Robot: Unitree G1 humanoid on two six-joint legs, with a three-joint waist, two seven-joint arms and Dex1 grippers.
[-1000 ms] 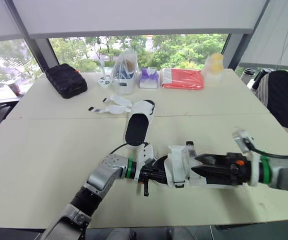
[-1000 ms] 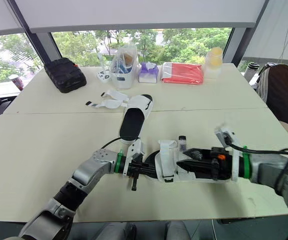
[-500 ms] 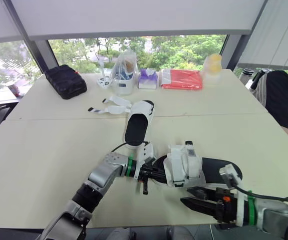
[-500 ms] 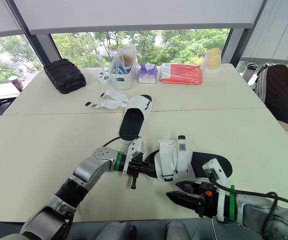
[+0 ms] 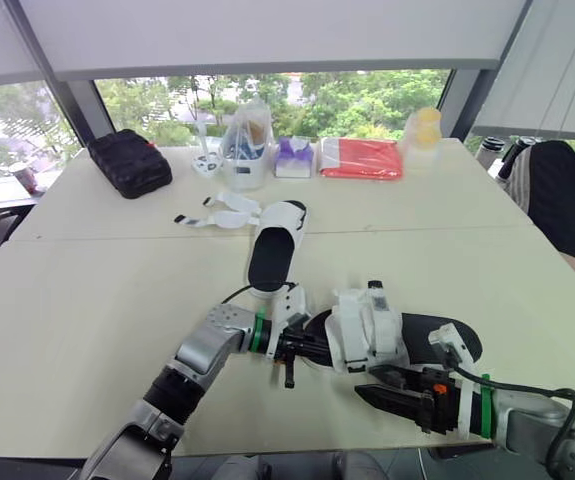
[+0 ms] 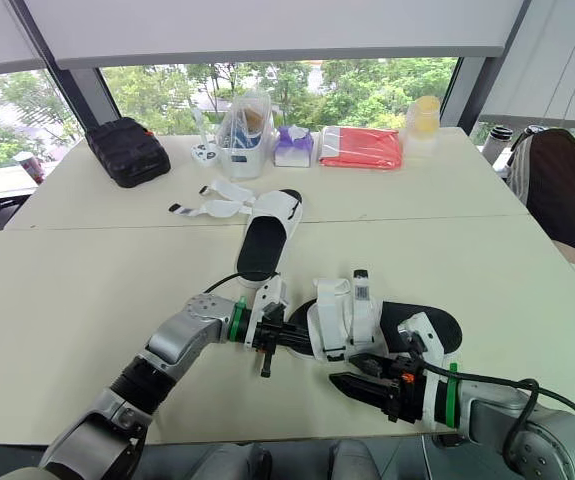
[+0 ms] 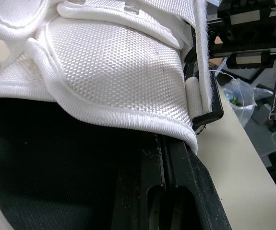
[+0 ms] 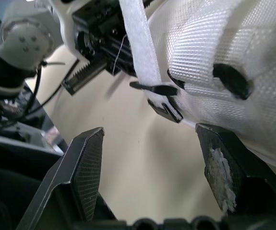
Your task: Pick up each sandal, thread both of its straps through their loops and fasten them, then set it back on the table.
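Table (image 5: pixel 87 290), pale, fills the frame.

Near sandal (image 5: pixel 407 330): lower centre, lying on the table. Long axis runs left to right across the frame. The strapped white end points left and the bare black footbed end points right. Two white straps (image 5: pixel 367 335) are wrapped over the footbed. One strap tip stands up with a small dark patch; any lettering on it is too small to read.

Far sandal (image 5: pixel 272 255): centre of frame, flat on the table. Long axis runs from near to far, leaning slightly right at the top. The white strapped end points to the far side and the black footbed end to the near side. Its loose straps (image 5: pixel 217 215) lie splayed out toward the upper left, unfastened.

Left gripper (image 5: pixel 307 348): at the near sandal's left end. In the wrist view its fingers (image 7: pixel 186 191) are pressed together and tucked under the white upper's edge, beside the black footbed. Cannot tell whether anything is pinched between them.

Right gripper (image 5: pixel 367 382): lower right of centre, just in front of the near sandal's near side, tips pointing left. Its fingers (image 8: pixel 87 163) are spread wide with nothing between them. Ahead of them hangs a white strap end (image 8: pixel 138 43), by a black loop (image 8: pixel 159 88) on the woven upper.

Far edge, left to right: black bag (image 5: pixel 130 160), clear plastic bag (image 5: pixel 249 140), purple pack (image 5: pixel 297 155), red flat package (image 5: pixel 365 158), yellowish jar (image 5: pixel 422 130). No print on these is legible.
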